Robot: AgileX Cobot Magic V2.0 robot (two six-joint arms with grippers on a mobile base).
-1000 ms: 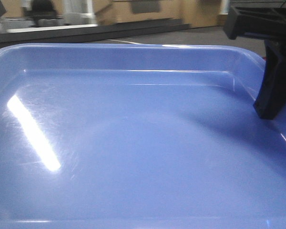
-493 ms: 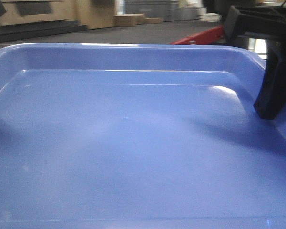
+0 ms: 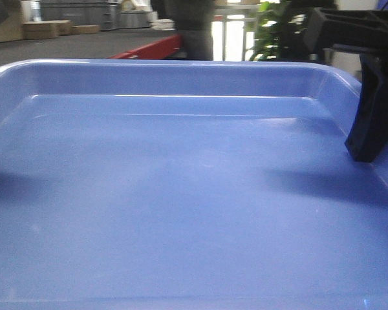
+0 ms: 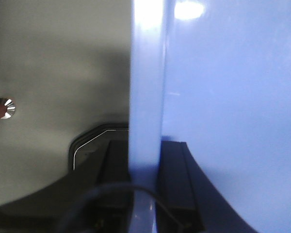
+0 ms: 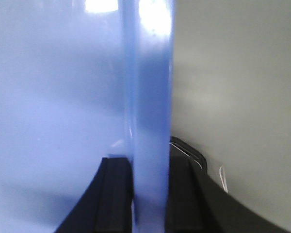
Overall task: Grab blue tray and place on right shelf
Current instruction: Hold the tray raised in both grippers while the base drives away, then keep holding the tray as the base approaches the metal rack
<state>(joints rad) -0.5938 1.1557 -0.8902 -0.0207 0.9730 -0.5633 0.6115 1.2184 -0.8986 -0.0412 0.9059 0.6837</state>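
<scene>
The blue tray (image 3: 181,194) fills the front view, held level off the ground between both arms. My right gripper (image 3: 375,152) is shut on its right rim, with one black finger (image 3: 374,103) standing inside the tray wall. In the right wrist view the rim (image 5: 150,73) runs straight up between the right gripper (image 5: 149,162) pads. The left wrist view shows the left gripper (image 4: 145,150) shut on the tray's left rim (image 4: 146,73) in the same way. The right shelf is out of view.
Beyond the tray's far rim lie a red object (image 3: 149,46), cardboard boxes (image 3: 45,27), grey bins (image 3: 77,11) and a green plant (image 3: 278,29). Grey floor shows beneath both wrists, with a small shiny metal disc (image 4: 4,108) on the left.
The background has slid leftward behind the tray: the wall and boxes gave way to the red object and the plant. The tray and both grippers kept their places in the frame.
</scene>
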